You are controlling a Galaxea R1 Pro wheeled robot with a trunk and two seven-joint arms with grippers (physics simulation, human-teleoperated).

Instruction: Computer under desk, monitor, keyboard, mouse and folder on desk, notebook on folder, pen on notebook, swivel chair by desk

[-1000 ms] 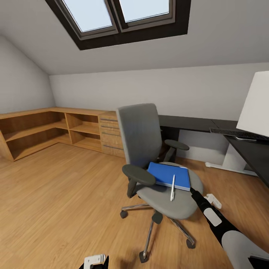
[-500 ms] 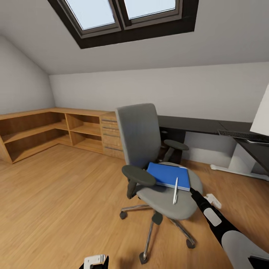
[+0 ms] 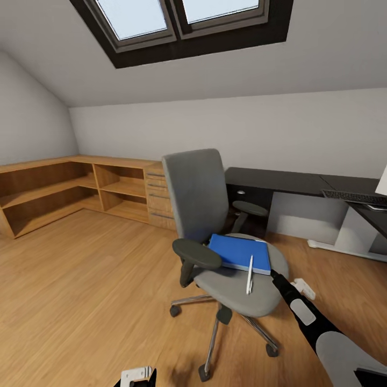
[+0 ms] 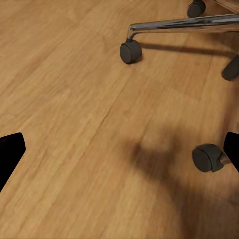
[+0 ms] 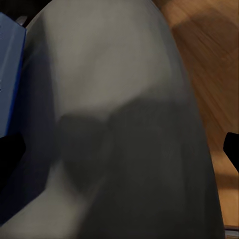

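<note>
The bedroom [image 3: 301, 64] fills the head view: sloped pale grey walls, a dark-framed skylight [image 3: 183, 21] across the top of the frame, and a light wood plank floor [image 3: 80, 290] over the lower half. Along the left and centre-left runs a low wooden shelf unit [image 3: 59, 185] that ends in a wooden dresser [image 3: 156, 196] with bar handles.

The black tabletop [image 3: 279, 180] stretches from the centre to the right edge, with a drawer unit carrying a round silver knob below its left end. At the far right edge the keyboard [image 3: 355, 197] lies on the tabletop, and a white corner of the monitor [image 3: 382, 185] just cuts into the frame above it.

The swivel chair [image 3: 196, 193] stands in the middle of the frame, in front of the tabletop and apart from it, its chrome legs and castors on the floor. The folder [image 3: 234, 251] lies flat on the seat, and the pen [image 3: 250, 274] lies across its right part, its lower end over the bare seat.

The right arm [image 3: 306, 314] reaches in from the lower right corner to the seat's right edge. In the right wrist view the right gripper [image 5: 119, 149] has its dark fingertips far apart at the two sides of the frame, above the grey seat, with the folder's blue edge at the left. In the left wrist view the left gripper [image 4: 119, 154] is also spread wide, over bare floor beside the chair's castors.
</note>
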